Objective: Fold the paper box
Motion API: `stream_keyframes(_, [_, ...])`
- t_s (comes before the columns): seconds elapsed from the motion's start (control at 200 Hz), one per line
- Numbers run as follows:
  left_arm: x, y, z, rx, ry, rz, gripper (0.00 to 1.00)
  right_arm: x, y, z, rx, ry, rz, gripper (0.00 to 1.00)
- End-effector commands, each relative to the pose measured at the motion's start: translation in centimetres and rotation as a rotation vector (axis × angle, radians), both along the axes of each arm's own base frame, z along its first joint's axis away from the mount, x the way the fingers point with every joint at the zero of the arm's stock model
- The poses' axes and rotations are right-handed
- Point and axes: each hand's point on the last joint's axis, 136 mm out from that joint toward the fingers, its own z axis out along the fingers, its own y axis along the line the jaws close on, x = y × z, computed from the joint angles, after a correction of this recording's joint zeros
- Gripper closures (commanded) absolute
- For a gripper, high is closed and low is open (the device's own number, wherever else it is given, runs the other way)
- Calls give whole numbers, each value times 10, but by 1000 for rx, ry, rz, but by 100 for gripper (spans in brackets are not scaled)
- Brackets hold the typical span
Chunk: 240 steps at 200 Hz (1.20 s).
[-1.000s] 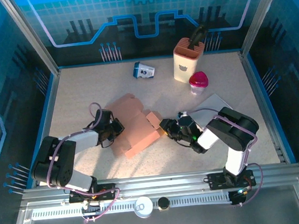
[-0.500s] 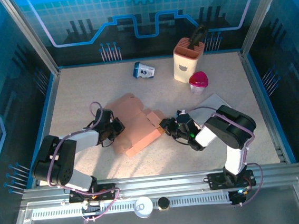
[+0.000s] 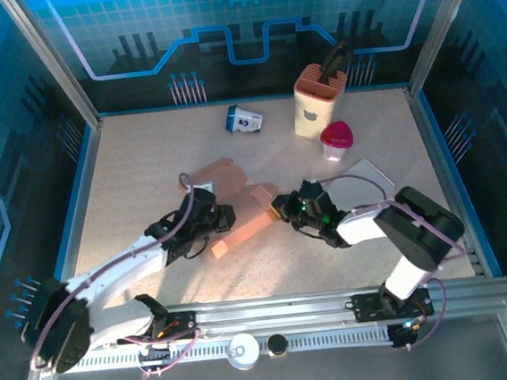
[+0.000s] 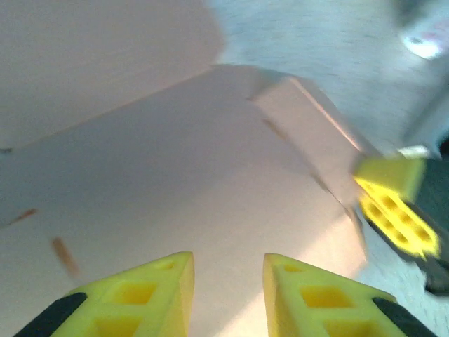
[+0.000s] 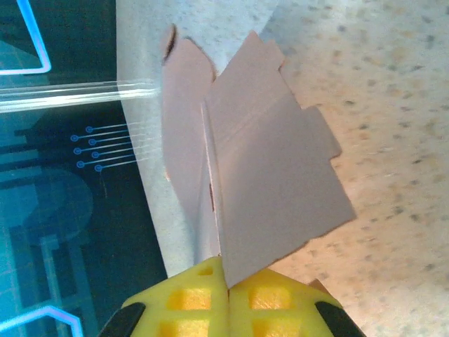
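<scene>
The paper box [image 3: 240, 232] is a pink-brown cardboard blank lying part-folded at the table's middle. From the left, my left gripper [image 3: 223, 218] reaches over it. In the left wrist view its yellow fingertips [image 4: 228, 281] stand a little apart above the box's flat panel [image 4: 175, 182], with nothing between them. My right gripper [image 3: 281, 212] meets the box's right end. Seen from the right wrist, this gripper [image 5: 226, 281] is shut on the lower corner of an upright flap [image 5: 273, 182]. One right finger [image 4: 396, 210] shows in the left wrist view.
At the back stand a small blue-and-white carton [image 3: 243, 119], a beige holder [image 3: 319, 103] with a dark tool in it, and a pink-lidded cup [image 3: 337, 139]. A pale flat sheet [image 3: 364, 175] lies behind my right arm. Metal posts and blue walls ring the table.
My left arm has stretched rightward over the box and its fingers have parted. My right gripper has closed on the flap and shifted slightly, and the box has barely moved.
</scene>
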Motion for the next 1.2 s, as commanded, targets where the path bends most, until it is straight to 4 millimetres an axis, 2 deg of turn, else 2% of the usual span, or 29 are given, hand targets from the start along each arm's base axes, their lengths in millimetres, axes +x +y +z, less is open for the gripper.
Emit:
stream_keyframes(0.0, [-19, 24, -5, 240, -62, -5, 66, 2, -19, 17, -93, 91, -55, 100])
stream_keyframes(0.155, [-34, 4, 14, 322, -204, -110, 65, -2, -44, 43, -162, 147, -97, 100])
stream_keyframes(0.315, [-48, -37, 49, 451, -457, -255, 62, 6, -54, 63, -158, 174, -94, 100])
stream_keyframes(0.38, [-54, -53, 53, 509, -519, -319, 60, 9, -58, 69, -158, 179, -102, 100])
stream_keyframes(0.44, [-57, -62, 47, 546, -530, -361, 59, 9, -61, 73, -159, 184, -108, 100])
stream_keyframes(0.575, [-45, -59, 29, 694, -535, -335, 53, 10, -65, 80, -147, 190, -105, 100])
stream_keyframes(0.78, [-19, -46, 40, 804, -585, -249, 46, 9, -71, 79, -134, 200, -98, 100])
stream_keyframes(0.845, [-16, -49, 41, 817, -590, -273, 45, 8, -72, 76, -125, 208, -97, 100])
stream_keyframes(1.01, [-15, -57, 29, 886, -572, -360, 55, 9, -74, 77, -114, 209, -99, 100])
stream_keyframes(1.055, [-15, -59, 25, 900, -566, -377, 61, 9, -74, 78, -112, 206, -96, 100])
stream_keyframes(1.146, [-14, -62, 24, 918, -561, -394, 81, 9, -73, 81, -110, 204, -93, 100])
stream_keyframes(1.196, [-13, -63, 26, 928, -561, -396, 87, 10, -72, 82, -107, 203, -91, 100])
